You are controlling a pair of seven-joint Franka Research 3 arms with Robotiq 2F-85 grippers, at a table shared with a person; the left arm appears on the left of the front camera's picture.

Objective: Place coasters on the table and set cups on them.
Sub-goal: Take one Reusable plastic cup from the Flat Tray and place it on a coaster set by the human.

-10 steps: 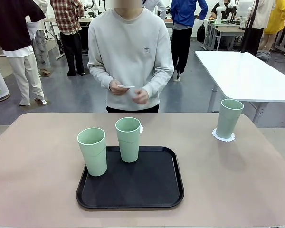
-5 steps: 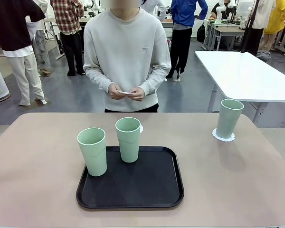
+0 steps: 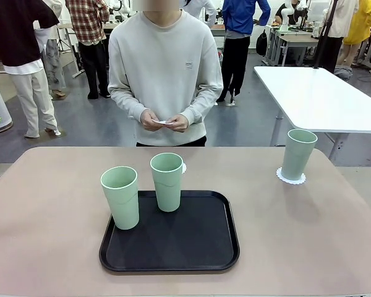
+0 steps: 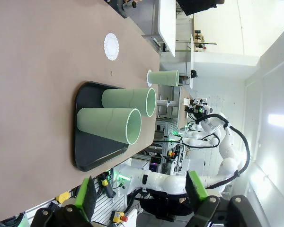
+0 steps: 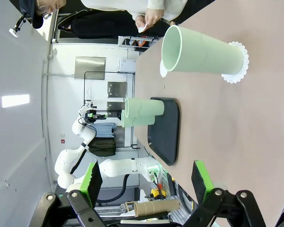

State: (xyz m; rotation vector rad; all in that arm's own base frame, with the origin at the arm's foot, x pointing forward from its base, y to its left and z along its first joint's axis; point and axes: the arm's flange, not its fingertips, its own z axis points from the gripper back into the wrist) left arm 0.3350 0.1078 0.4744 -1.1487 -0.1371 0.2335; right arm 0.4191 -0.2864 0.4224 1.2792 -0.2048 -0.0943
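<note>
So, left pincer (image 4: 142, 194) and right pincer (image 5: 146, 182) are both spread wide, gripping nothing. Two cups (image 3: 120, 198) stand on the black tray (image 3: 191, 247) — the third cup (image 3: 298, 154) sits on a coaster (image 3: 290, 179) at the bench's (image 3: 49, 204) right side. Person's hands (image 3: 151, 119) pinch something small and white.

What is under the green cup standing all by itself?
A white lacy coaster lies under that cup, its frilly edge peeking out around the base. The cup covers its middle.
</note>
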